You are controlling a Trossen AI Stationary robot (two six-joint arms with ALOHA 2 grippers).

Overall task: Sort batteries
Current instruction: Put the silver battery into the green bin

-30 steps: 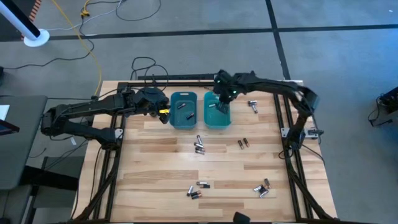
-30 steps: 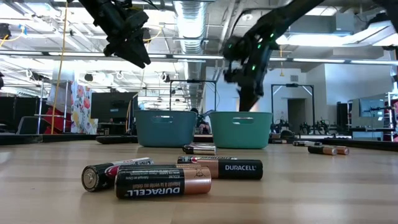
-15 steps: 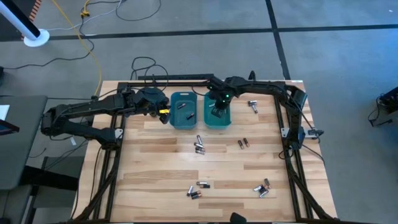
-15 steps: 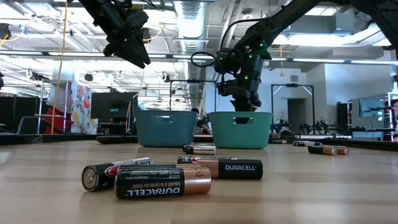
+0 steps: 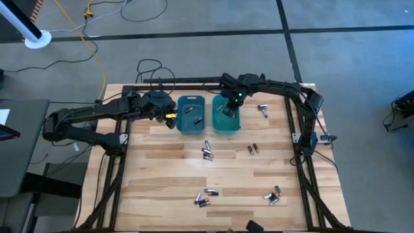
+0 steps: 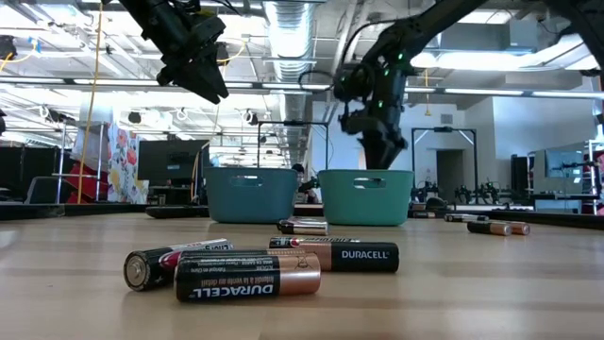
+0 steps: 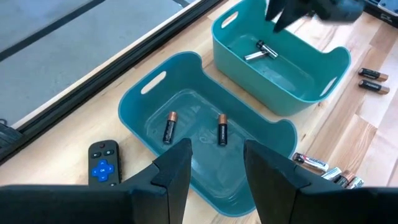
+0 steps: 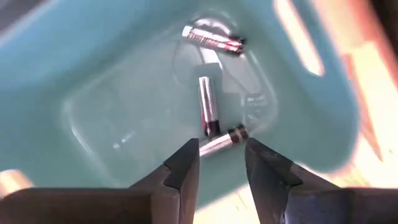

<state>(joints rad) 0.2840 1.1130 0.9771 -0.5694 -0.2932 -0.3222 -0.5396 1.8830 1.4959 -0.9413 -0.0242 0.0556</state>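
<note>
Two teal bins stand side by side at the table's far middle. The left bin (image 7: 205, 143) holds two dark copper-ended batteries (image 7: 222, 129). The right bin (image 8: 93, 81) holds three silvery batteries (image 8: 208, 109). My right gripper (image 8: 221, 162) hovers open over the right bin (image 5: 226, 116), above its rim (image 6: 365, 175) in the low view. My left gripper (image 7: 217, 168) waits open, raised just left of the left bin (image 5: 191, 115). More batteries lie loose on the wood: a cluster (image 5: 207, 150) at mid-table, a pair (image 5: 252, 149), and others near the near edge (image 5: 204, 196).
A black remote with a blue button (image 7: 102, 163) lies on the table beside the left bin. Loose batteries (image 5: 263, 110) lie right of the right bin and at the near right (image 5: 273, 195). A black frame rail (image 5: 181, 82) runs along the far edge. Bare wood shows at the near left.
My right gripper dipped toward the right bin's opening, then rose a little and now hangs above its rim. The left arm stayed where it was.
</note>
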